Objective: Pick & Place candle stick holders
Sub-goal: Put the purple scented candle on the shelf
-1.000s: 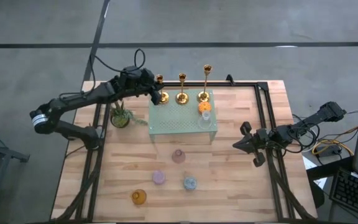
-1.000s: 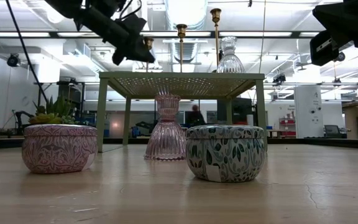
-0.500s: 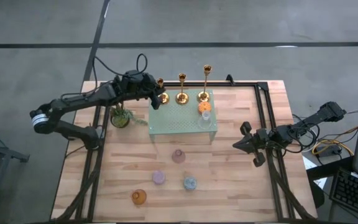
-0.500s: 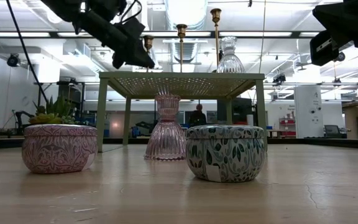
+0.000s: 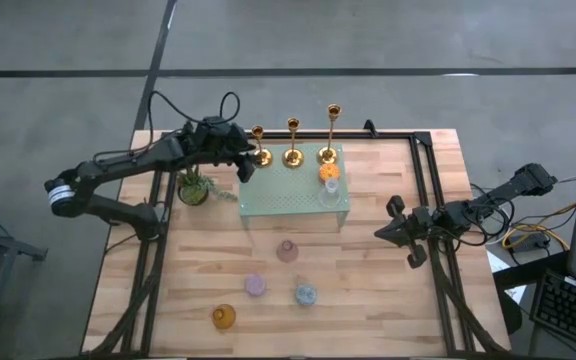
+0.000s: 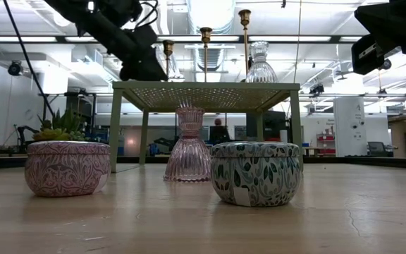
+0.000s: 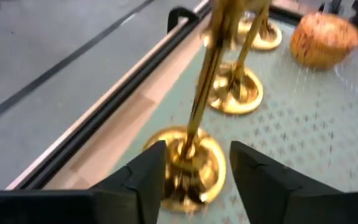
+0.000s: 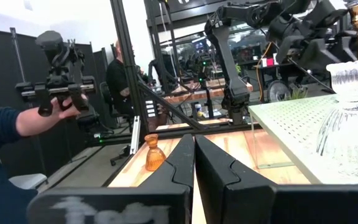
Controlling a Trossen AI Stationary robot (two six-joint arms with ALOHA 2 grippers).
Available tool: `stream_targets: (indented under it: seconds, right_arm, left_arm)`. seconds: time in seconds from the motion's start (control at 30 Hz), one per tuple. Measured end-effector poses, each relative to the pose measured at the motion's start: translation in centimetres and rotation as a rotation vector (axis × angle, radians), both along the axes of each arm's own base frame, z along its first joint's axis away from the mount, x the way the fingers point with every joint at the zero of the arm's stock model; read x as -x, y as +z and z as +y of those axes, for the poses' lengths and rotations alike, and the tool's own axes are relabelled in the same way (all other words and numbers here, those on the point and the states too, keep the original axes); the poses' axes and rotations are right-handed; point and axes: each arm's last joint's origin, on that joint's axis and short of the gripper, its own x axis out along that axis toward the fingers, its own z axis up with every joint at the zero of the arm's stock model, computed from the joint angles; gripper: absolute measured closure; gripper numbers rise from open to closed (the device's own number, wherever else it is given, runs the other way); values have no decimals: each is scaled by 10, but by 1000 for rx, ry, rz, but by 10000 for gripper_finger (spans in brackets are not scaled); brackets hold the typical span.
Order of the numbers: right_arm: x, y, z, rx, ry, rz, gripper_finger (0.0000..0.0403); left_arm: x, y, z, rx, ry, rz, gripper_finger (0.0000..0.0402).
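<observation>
Three gold candlesticks (image 5: pixel 292 152) stand in a row along the far edge of a pale green perforated stand (image 5: pixel 288 200). An orange holder (image 5: pixel 328 172) and a clear glass holder (image 5: pixel 332 186) stand on it as well. My left gripper (image 7: pixel 194 171) is open. Its fingers flank the round base (image 7: pixel 188 163) of the shortest candlestick (image 5: pixel 260 152), and I see no touch. Pink (image 5: pixel 287 250), purple (image 5: pixel 255 285), blue (image 5: pixel 305 293) and amber (image 5: pixel 224 317) holders stand on the wooden table. My right gripper (image 5: pixel 390 232) waits shut at the table's right side.
A small potted plant (image 5: pixel 194 186) stands left of the stand, under my left arm. Black frame rails (image 5: pixel 423 190) run along the table's sides. In the right wrist view a person's hand (image 8: pixel 55 112) holds a controller beyond the table.
My left gripper has drawn back a little from the shortest candlestick, toward the table's near edge, and has sunk slightly. The candlestick stands where it was on the stand, and its base now shows in the high view.
</observation>
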Motion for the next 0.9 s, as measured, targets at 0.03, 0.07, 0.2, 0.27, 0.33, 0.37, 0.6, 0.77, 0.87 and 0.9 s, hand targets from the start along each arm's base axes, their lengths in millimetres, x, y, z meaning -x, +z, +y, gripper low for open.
stream_targets:
  seconds: [0.03, 0.07, 0.2, 0.27, 0.33, 0.37, 0.6, 0.77, 0.87, 0.9]
  right_arm:
    - [0, 0, 0, 0, 0, 0, 394]
    - [0, 0, 0, 0, 0, 0, 394]
    - [0, 0, 0, 0, 0, 0, 394]
    - [0, 0, 0, 0, 0, 0, 394]
    - [0, 0, 0, 0, 0, 0, 394]
    - [0, 0, 0, 1, 0, 0, 394]
    - [0, 0, 0, 1, 0, 0, 394]
    - [0, 0, 0, 0, 0, 0, 394]
    - [0, 0, 0, 0, 0, 0, 394]
    - [0, 0, 0, 0, 0, 0, 394]
  left_arm:
    - [2, 0, -1, 4, -2, 13, 213]
    - [5, 0, -3, 9, -4, 30, 206]
    - [15, 6, -12, 3, -31, 40, 191]
    - [21, 11, -19, 3, -52, 35, 189]
    - [27, 16, -27, 1, -79, 37, 189]
    - [30, 19, -32, -2, -95, 31, 189]
    - [49, 27, -74, -2, -242, -17, 190]
    - [58, 20, -106, 20, -387, -55, 190]
    - [61, 14, -126, 38, -497, -69, 190]
    - [61, 13, -134, 47, -534, -78, 190]
